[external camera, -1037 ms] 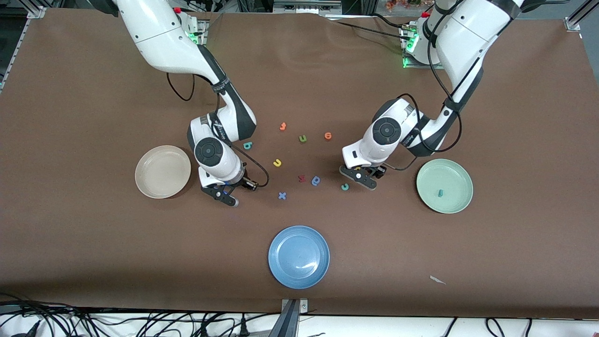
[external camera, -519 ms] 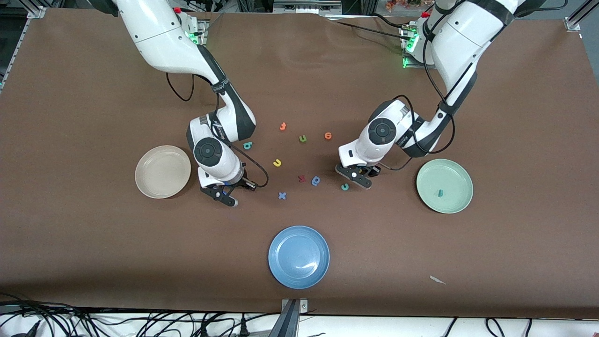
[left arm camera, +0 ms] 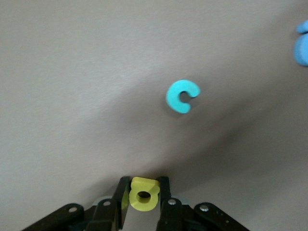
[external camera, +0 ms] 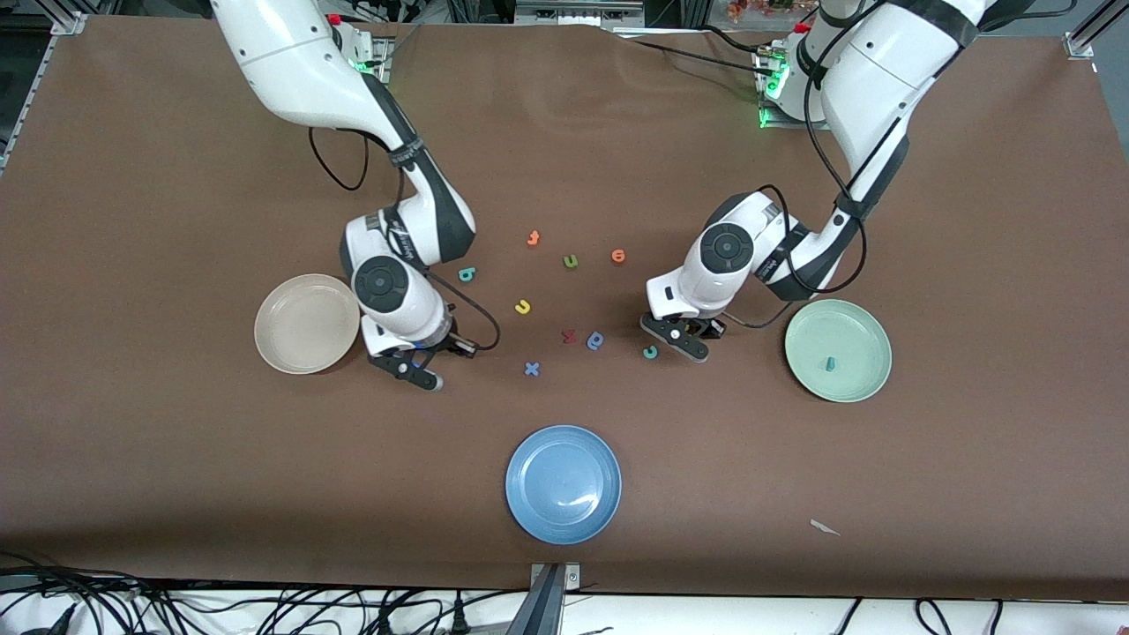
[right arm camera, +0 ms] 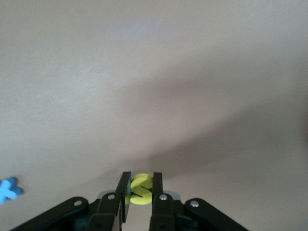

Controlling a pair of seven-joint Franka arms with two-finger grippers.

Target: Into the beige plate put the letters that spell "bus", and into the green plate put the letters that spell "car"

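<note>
My right gripper is shut on the yellow "s", low over the table beside the beige plate. That plate holds nothing. My left gripper is shut on the yellow "a", next to the light-blue "c" lying flat. The green plate holds the teal "r". The teal "b" and the yellow "u" lie on the table between the arms.
A green "u", two orange letters, a red letter, a darker blue letter and a blue "x" lie mid-table. The blue plate sits nearer the front camera.
The left gripper's jaws have closed on the yellow "a". The right gripper, holding the "s", has shifted a little toward the beige plate.
</note>
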